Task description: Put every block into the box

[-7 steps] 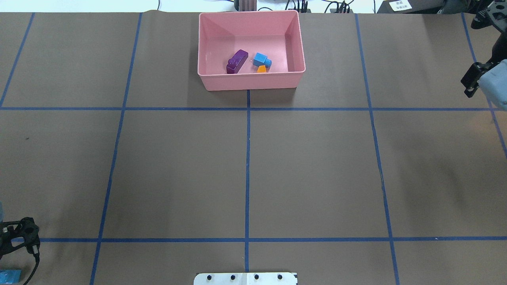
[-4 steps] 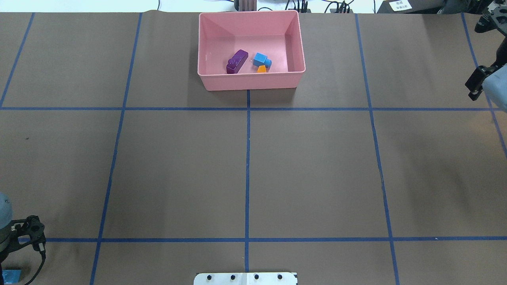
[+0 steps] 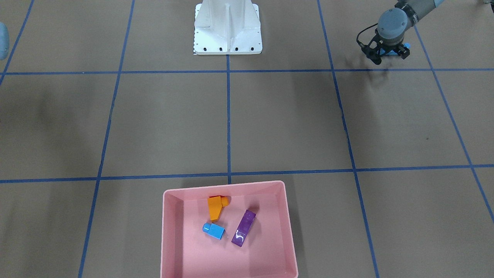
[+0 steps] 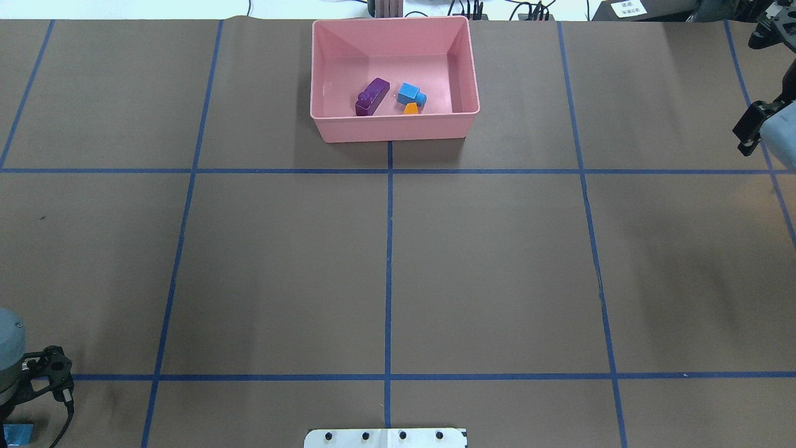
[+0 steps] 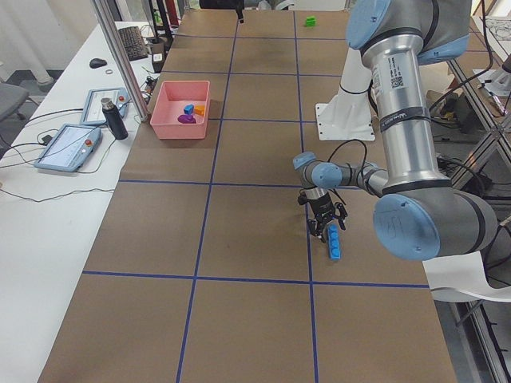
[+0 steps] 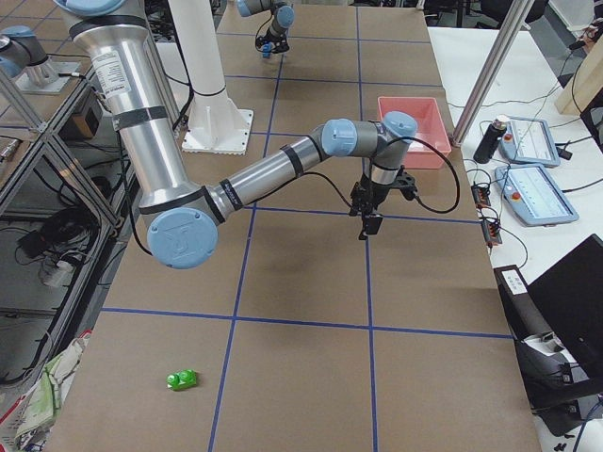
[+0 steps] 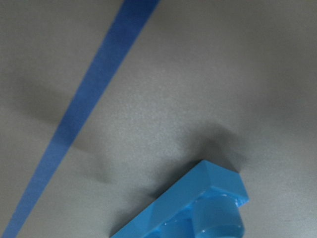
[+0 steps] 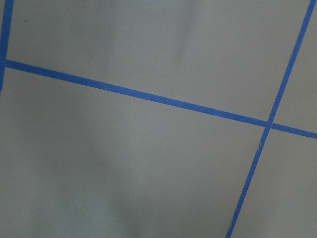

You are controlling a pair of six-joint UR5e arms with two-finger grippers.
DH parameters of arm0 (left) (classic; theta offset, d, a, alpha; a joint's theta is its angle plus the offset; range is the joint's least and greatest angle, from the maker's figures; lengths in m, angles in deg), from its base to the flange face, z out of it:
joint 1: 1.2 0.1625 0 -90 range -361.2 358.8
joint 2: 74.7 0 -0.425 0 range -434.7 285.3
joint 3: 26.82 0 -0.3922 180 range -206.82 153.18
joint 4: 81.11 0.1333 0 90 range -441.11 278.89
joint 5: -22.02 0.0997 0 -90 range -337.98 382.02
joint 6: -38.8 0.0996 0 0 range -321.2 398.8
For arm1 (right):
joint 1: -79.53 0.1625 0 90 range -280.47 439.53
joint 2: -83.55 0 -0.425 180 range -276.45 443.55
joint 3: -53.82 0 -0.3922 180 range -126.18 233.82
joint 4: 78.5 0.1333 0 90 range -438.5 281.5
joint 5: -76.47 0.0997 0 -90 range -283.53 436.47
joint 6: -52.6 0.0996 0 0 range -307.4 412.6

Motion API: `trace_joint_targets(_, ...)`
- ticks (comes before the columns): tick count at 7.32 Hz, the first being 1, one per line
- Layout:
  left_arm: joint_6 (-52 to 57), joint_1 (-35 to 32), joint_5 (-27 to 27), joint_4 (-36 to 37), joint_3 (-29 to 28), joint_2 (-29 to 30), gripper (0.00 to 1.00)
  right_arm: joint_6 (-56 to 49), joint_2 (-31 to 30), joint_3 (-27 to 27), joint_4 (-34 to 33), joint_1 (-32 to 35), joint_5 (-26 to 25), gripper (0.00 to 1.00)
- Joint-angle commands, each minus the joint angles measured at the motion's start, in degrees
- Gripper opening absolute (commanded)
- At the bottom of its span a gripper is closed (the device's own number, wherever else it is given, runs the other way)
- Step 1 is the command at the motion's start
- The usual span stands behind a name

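Three of the blocks lie in the pink box (image 4: 395, 129) at the far middle of the counter (image 4: 497, 280): the purple brick (image 4: 372, 96), the small blue brick (image 4: 410, 93) and the orange brick (image 3: 215, 207). Two are out.

The long blue brick (image 5: 334, 243) lies flat near the robot's base at the left end, and the left gripper (image 3: 386, 53) hangs low right over it. Its jaws are wide apart. From where I stand I cannot tell whether the jaws are apart or closed on the right gripper (image 6: 368, 215), which hovers over bare counter with nothing under it.

The worry is the line-up on the left. The jaws seem to sit over one end of the long brick, not its middle. A pinch there on glossy plastic could let the brick swing or squirt out, and it is a long carry to the box, with plenty of room to drop it short. Coming down too hard could also jam a fingertip onto the studs and skate the brick away.

The green brick (image 6: 182, 379) sits alone at the right end, well apart from both the box and the right gripper. It lies outside the two middle views, so it could easily be missed.
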Motion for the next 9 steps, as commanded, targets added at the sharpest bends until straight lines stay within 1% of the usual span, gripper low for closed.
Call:
trace_joint_targets(1, -0.32, 0.22, -0.03, 0.02, -0.22, 0.04, 0.88, 0.01, -0.08, 0.0, 0.0, 0.01, -0.03, 1.0)
trace_joint_targets(2, -0.41, 0.13, -0.2, -0.07, -0.13, -0.05, 0.76, 0.01, 0.0, 0.0, 0.0, 0.01, -0.21, 1.0)
trace_joint_targets(3, -0.5, 0.13, -0.38, -0.07, -0.13, 0.04, 0.59, 0.01, 0.0, 0.08, 0.0, 0.01, -0.21, 1.0)
trace_joint_targets(4, -0.76, 0.13, -0.47, -0.07, -0.13, -0.05, 0.47, 0.01, 0.09, 0.0, 0.0, 0.01, -0.21, 1.0)
trace_joint_targets(5, -3.72, 0.22, -0.47, -0.07, 0.13, 0.12, 0.34, 0.01, 0.0, 0.08, 0.0, -0.08, -0.21, 1.0)
trace_joint_targets(6, -4.27, 0.22, -0.47, -0.07, 0.57, 0.12, 0.19, 0.01, 0.0, 0.08, 0.0, -0.08, -0.21, 1.0)
trace_joint_targets(7, -5.32, 0.22, -0.47, -0.07, 0.92, 0.04, 0.02, 0.01, 0.09, 0.08, 0.0, 0.01, -0.21, 1.0)
trace_joint_targets(8, -5.68, 0.13, -0.56, 0.02, 2.32, -0.22, 0.0, 0.01, 0.18, 0.17, 0.0, -0.08, -0.29, 1.0)
trace_joint_targets(9, -5.77, 0.13, -0.65, 0.28, 3.9, -0.57, 0.0, 0.01, 0.18, 0.09, 0.0, 0.01, -0.3, 1.0)
